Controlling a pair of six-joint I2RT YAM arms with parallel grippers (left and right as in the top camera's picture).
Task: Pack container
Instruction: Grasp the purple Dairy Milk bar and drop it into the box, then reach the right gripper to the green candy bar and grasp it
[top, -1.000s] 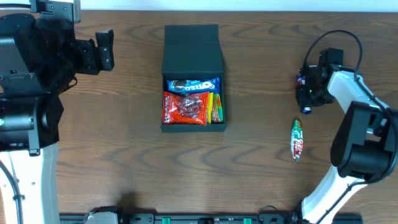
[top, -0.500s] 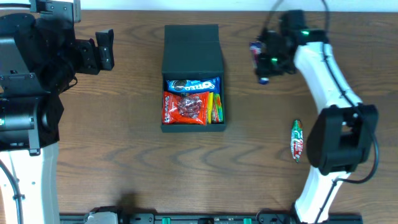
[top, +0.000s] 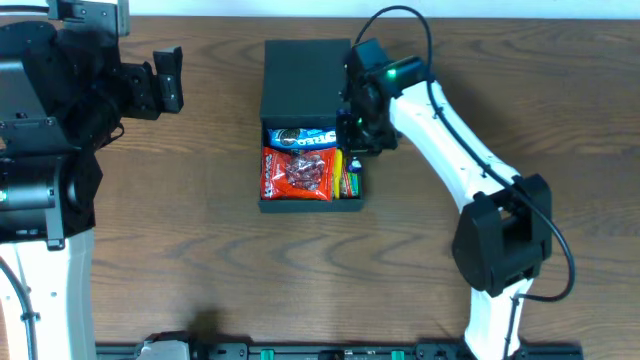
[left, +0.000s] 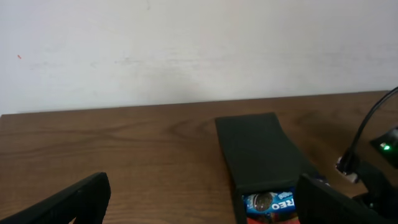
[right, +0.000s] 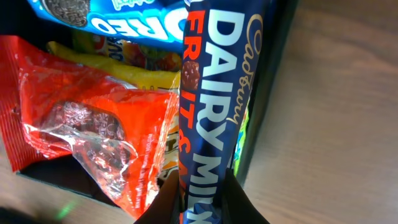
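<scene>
over the right edge of the dark box (top: 300, 207), which sits mid tabletop (top: 200, 260) with its flap open, the right gripper (right: 200, 202) is clamped on a chocolate bar (right: 214, 106). i'd shift it slightly left, line the bar up with the gap beside the red packet (right: 93, 124), lower, then let go. the left gripper (top: 168, 80) waits spread wide, well apart.

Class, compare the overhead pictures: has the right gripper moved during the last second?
Yes. The right gripper, holding a Dairy Milk bar, has travelled left, from well right of the container to over its right edge.
</scene>
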